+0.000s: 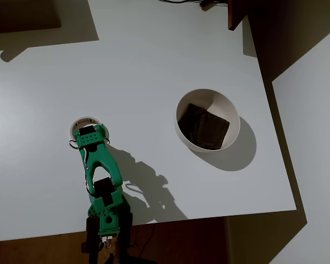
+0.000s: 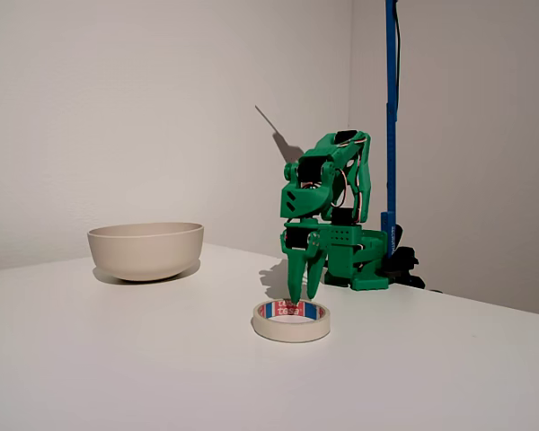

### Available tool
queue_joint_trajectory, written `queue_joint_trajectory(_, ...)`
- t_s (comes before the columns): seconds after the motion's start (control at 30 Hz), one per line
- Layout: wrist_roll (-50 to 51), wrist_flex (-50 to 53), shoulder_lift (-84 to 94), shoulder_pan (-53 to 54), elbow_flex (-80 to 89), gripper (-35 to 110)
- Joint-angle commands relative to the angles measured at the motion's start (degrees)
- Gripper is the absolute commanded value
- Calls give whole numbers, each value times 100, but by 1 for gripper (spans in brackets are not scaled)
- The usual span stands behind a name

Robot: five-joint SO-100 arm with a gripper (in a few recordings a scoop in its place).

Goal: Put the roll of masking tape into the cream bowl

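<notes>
The roll of masking tape [image 2: 292, 321] lies flat on the white table, a small cream ring with a red and blue core. My green gripper [image 2: 303, 296] points straight down over the ring's far rim, its fingers a little apart and open, holding nothing. From overhead, the gripper [image 1: 89, 132] covers the near part of the tape [image 1: 82, 122]. The cream bowl [image 1: 231, 113] stands to the right on the table with two dark brown pieces [image 1: 204, 126] inside. In the fixed view the bowl [image 2: 145, 250] sits far left, well apart from the tape.
The white table [image 1: 154, 60] ends close behind the arm's base [image 1: 105, 220] and just right of the bowl. A dark reddish object [image 1: 236, 14] overhangs the far right corner. A blue pole [image 2: 391, 117] rises behind the arm.
</notes>
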Motion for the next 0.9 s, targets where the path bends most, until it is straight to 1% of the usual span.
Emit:
queue_joint_trajectory(0.0, 97, -97, -141, -114, -360, 15)
queue_joint_trajectory(0.13, 97, -237, -492, -158, -378, 13)
queue_joint_trajectory(0.3, 53, -237, -457, -237, -360, 9)
queue_joint_trajectory(0.37, 0, -237, -457, -290, -360, 2)
queue_joint_trajectory(0.4, -9, -255, -457, -316, -360, -6)
queue_joint_trajectory(0.43, 9, -264, -457, -334, -360, -8)
queue_joint_trajectory(0.7, 167, -431, -369, -475, -352, -8)
queue_joint_trajectory(0.87, 352, -281, 396, -431, -360, -8)
